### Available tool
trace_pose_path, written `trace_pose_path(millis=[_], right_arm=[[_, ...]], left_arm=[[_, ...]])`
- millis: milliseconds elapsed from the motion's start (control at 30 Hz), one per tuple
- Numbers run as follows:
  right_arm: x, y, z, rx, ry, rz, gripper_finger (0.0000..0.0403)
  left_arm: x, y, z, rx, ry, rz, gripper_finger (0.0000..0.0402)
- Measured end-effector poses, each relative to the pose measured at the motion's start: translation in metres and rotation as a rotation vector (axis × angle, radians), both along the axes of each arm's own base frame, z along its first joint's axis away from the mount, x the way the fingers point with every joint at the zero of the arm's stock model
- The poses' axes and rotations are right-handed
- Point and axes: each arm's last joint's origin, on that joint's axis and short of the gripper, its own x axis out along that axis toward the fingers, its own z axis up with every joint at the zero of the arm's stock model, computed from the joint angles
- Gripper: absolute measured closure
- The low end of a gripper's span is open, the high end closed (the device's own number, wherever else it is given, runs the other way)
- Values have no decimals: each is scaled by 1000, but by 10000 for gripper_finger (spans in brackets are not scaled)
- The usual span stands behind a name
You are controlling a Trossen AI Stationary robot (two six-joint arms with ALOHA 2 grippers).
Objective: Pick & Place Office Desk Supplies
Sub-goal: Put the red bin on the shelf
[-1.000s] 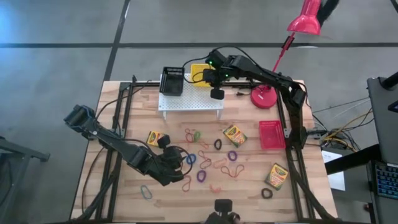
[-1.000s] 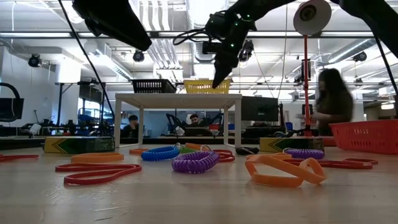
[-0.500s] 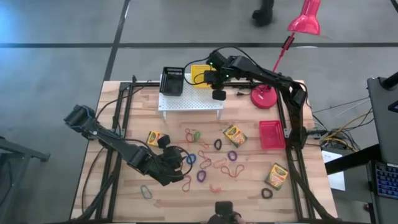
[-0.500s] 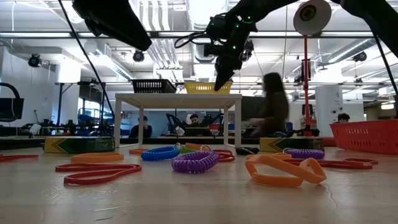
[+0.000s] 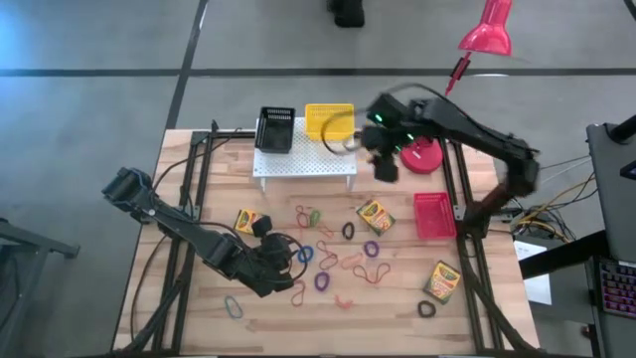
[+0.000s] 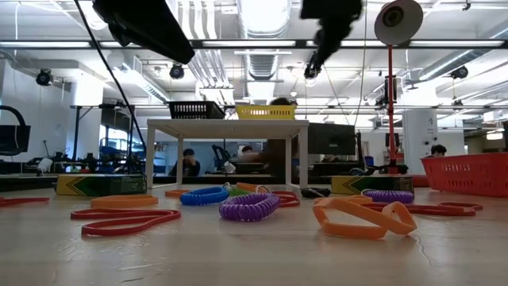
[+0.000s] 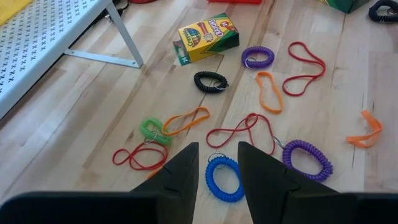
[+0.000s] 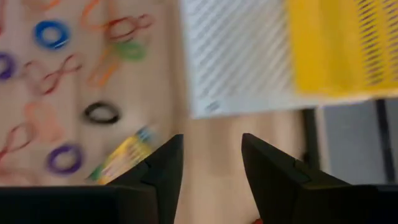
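Note:
Coloured elastic loops point(image 5: 343, 254) lie scattered on the wooden table among three crayon boxes point(image 5: 376, 215), point(image 5: 246, 220), point(image 5: 440, 281). A yellow basket point(image 5: 329, 119) and a black basket point(image 5: 275, 129) stand on the white rack point(image 5: 306, 161). A red basket point(image 5: 432, 214) rests on the table at the right. My left gripper point(image 7: 217, 163) hovers part open high over the table near a blue coil loop point(image 7: 224, 180), touching nothing. My right gripper point(image 8: 211, 174) hangs open and empty in the air off the rack's right end point(image 5: 386, 164), beside the lamp base.
The red desk lamp stands with its base point(image 5: 421, 154) at the far right, close to my right gripper. Its post point(image 6: 390, 111) rises above the table. Black frame rails point(image 5: 194, 189) run along both table sides. People move in the room behind.
My right gripper has risen and swung from the rack's right front corner, near the yellow basket, toward the table's right edge and the lamp base. The move is fast and shows as blur. The loops, boxes and baskets lie where they were.

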Motion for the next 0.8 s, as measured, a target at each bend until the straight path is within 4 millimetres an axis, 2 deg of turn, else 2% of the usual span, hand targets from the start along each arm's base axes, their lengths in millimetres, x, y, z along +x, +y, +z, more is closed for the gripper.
trace_pose_path(millis=[100, 200, 367, 533, 667, 800], right_arm=[[-29, 30, -12, 31, 4, -50, 259], [-58, 56, -31, 82, 24, -142, 266], [-101, 85, -74, 205, 77, -335, 275], [-122, 91, -119, 276, 127, -526, 262], [-124, 91, -151, 290, 132, -630, 241], [-126, 89, -175, 241, 172, -736, 232]], left_arm=[[0, 0, 0, 4, -9, 5, 286], [0, 0, 1, 8, -12, 8, 286], [2, 1, 2, 17, -29, 16, 286], [4, 0, 3, 36, -39, -9, 286], [5, 0, 3, 40, -39, -15, 286], [5, 0, 3, 44, -37, -17, 286]])
